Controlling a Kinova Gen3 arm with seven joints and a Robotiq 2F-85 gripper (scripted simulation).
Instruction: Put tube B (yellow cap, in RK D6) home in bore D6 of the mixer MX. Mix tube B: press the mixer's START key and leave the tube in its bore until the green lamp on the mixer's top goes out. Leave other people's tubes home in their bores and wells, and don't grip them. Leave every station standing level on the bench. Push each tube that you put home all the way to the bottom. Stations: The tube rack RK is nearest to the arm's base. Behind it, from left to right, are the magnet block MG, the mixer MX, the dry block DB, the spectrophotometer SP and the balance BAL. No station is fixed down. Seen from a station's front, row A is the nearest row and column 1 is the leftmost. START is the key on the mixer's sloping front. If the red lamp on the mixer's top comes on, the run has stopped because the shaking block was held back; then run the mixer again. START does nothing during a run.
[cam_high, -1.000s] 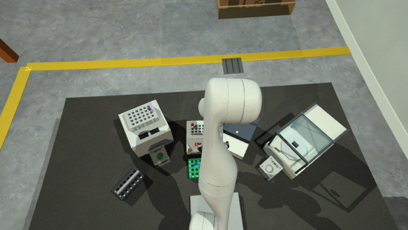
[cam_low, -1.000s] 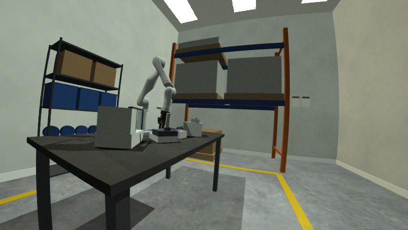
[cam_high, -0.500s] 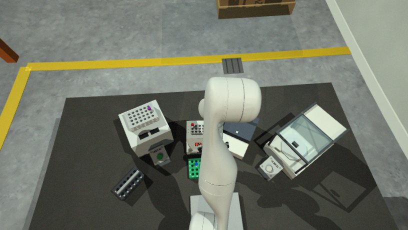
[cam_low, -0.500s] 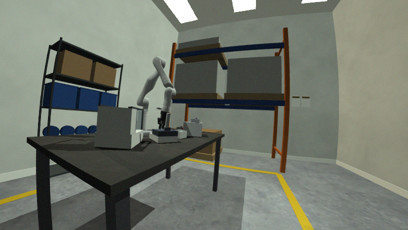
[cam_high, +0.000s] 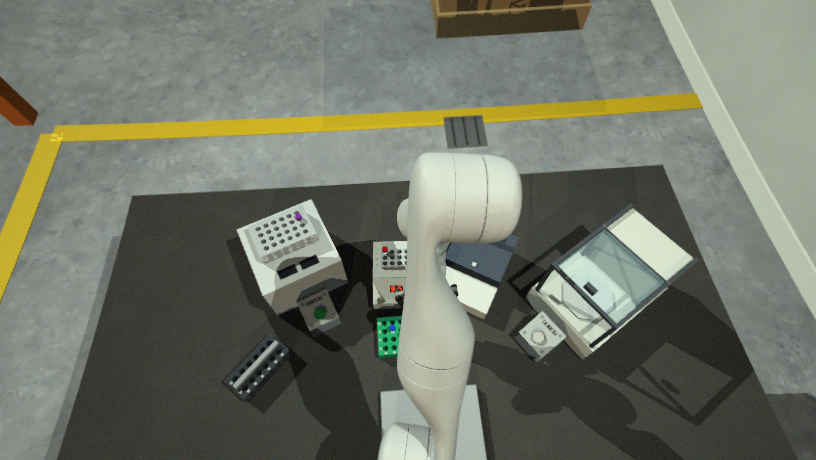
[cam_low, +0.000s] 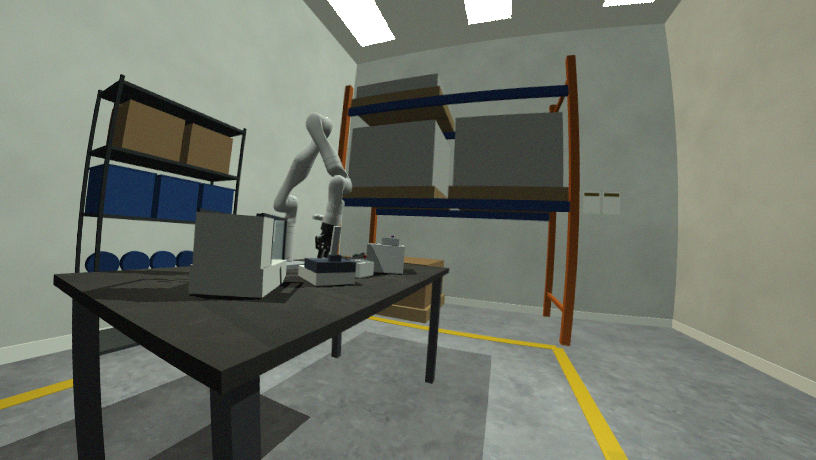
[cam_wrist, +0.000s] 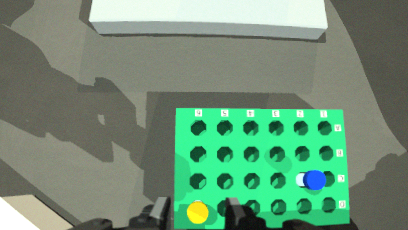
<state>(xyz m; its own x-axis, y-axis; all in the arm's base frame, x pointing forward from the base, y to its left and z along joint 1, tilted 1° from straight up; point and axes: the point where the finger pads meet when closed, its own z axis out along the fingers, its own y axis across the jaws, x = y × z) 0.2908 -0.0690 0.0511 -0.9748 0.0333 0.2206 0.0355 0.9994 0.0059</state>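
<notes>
Tube B's yellow cap (cam_wrist: 197, 212) stands in the corner bore of row D of the green rack RK (cam_wrist: 260, 167), at the bottom of the wrist view. My gripper (cam_wrist: 197, 213) is partly open above the rack, one finger on each side of the yellow cap, with a gap on both sides. The arm hides the gripper in the top view, where only the rack's left part (cam_high: 388, 337) shows. The mixer MX (cam_high: 291, 254) stands at the back left with a green START key (cam_high: 320, 312) on its sloping front.
A blue-capped tube (cam_wrist: 314, 180) stands in rack row C. A purple-capped tube (cam_high: 297, 216) sits in the mixer. The dry block (cam_high: 391, 268) holds a red-capped tube (cam_high: 384, 249). The magnet block (cam_high: 257, 366), spectrophotometer (cam_high: 477, 274) and balance (cam_high: 611, 274) stand around.
</notes>
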